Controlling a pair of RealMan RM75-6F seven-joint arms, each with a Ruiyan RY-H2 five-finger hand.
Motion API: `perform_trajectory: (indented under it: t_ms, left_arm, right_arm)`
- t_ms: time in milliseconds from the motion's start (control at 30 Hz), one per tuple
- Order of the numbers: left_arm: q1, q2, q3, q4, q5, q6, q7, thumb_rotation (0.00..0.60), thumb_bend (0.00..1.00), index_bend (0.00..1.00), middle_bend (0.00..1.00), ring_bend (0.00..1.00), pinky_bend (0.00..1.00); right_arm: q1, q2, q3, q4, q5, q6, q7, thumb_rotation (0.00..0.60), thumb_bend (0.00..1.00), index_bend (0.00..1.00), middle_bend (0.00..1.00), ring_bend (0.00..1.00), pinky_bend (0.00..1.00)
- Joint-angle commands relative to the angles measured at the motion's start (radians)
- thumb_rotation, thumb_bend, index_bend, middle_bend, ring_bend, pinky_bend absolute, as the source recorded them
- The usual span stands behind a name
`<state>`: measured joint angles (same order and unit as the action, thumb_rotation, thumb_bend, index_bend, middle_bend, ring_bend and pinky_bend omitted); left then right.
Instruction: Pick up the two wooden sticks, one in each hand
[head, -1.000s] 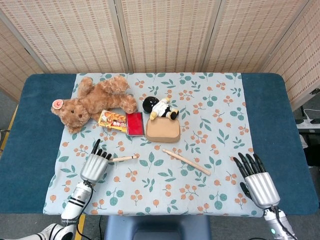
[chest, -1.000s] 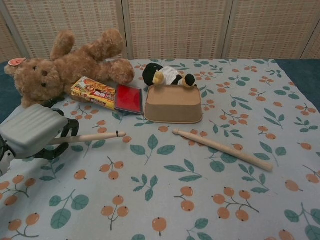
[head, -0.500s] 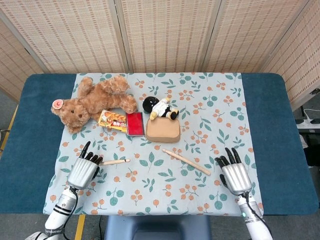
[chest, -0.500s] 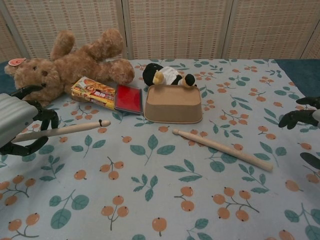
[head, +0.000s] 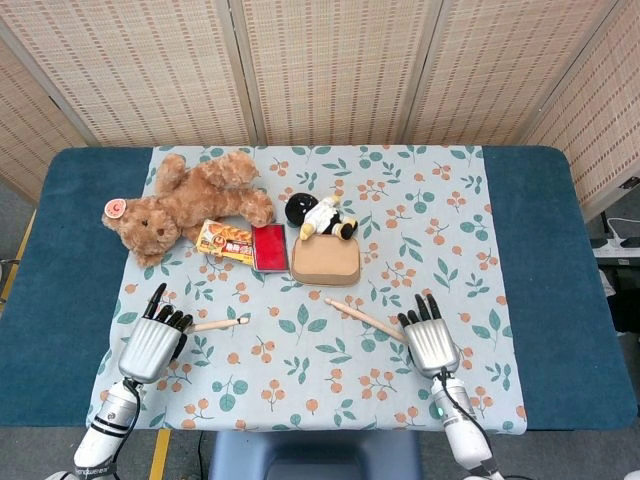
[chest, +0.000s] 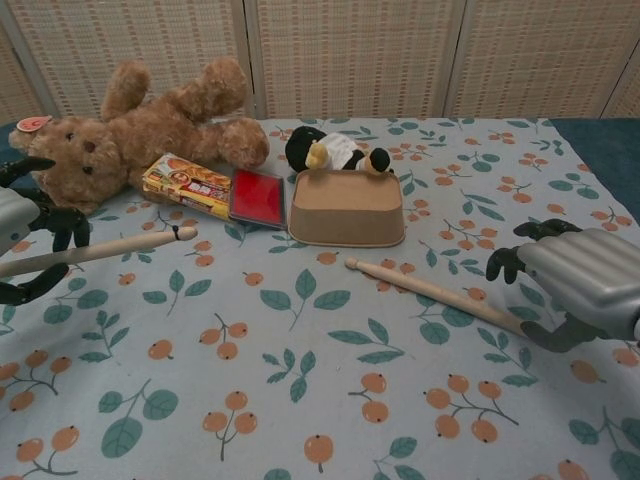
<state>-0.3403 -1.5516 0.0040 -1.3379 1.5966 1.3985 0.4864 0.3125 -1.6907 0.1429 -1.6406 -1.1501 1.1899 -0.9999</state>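
- Pale, smooth wood: the left stick (chest: 95, 248) is a slim round rod with a small bead tip, and the left hand (head: 150, 345) holds it by its butt end, clear of the patterned cloth (head: 300, 400), tip pointing toward the middle.
- The right stick (chest: 440, 296) is the same turned wood, tapering to a rounded tip. It lies flat and diagonal on the cloth, its thick end under the right hand (chest: 580, 285).
- That hand's fingers are still open over the thick end, and do not yet have hold of it.
- Risk one: a round, polished rod on soft fabric may roll or skid away if the fingers close off-centre, and it could pivot toward the tan box (head: 326, 262).
- Risk two: the cloth is thin and loose over the blue surface (head: 560, 260), so fingertips digging in could bunch it and drag the stick along.
- Risk three: the left stick is held far from its balance point, so a light hold might let the long free end droop or twist out.
- Beyond these sit a plush brown teddy bear (head: 185, 205), a glossy snack packet (head: 226, 241), a red case (head: 269, 247) and a small black-and-white soft toy (head: 320, 217), all well apart from both hands.
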Motion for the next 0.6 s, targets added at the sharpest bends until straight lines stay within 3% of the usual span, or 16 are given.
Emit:
perform_trajectory:
  t_ms: [33, 600]
  left_arm:
    - [0.002, 0.003, -0.002, 0.001, -0.001, -0.001, -0.003, 0.6, 0.49, 0.77, 0.81, 0.38, 0.08]
    - [0.002, 0.026, -0.007, -0.015, 0.006, -0.01, -0.033, 0.6, 0.49, 0.77, 0.8, 0.38, 0.07]
  right_arm:
    - [0.03, -0.026, 0.004, 0.008, 0.04, -0.001, -0.039, 0.6, 0.31, 0.29, 0.29, 0.0, 0.0]
    - [0.14, -0.13, 0.007, 0.069, 0.174, 0.069, -0.258, 0.6, 0.31, 0.31, 0.3, 0.0, 0.0]
